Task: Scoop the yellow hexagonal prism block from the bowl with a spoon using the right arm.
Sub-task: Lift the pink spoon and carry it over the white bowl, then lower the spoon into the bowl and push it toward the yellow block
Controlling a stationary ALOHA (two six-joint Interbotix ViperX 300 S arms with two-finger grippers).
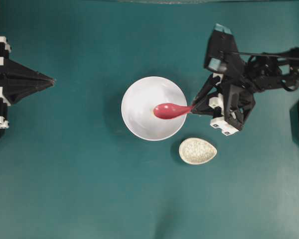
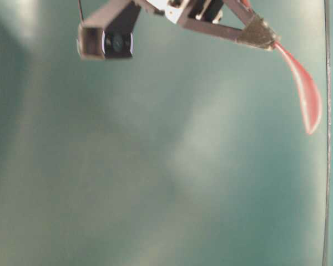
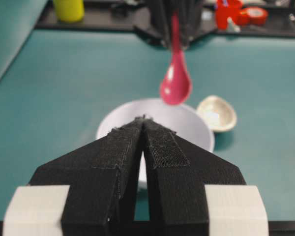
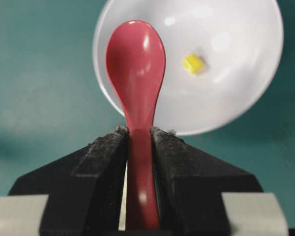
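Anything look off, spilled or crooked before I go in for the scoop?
Nothing stands out. The block lies inside the bowl, nothing spilled. The right tool holds the spoon straight by its handle, scoop over the bowl. The spoon rest sits upright beside the bowl.

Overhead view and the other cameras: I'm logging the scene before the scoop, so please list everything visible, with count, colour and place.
bowl: one, white, centre of the table
yellow block: one, tiny, lying inside the bowl
spoon: one, pink-red, scoop over the bowl, handle clamped in the right tool
spoon rest: one, speckled beige, teardrop shape, beside the bowl on its lower right in the overhead view
table: one, teal surface
yellow container: one, far edge in the left wrist view
red items: blurred, far edge
right tool: one, black, shut on the spoon
left tool: one, black, shut, empty, left of the bowl
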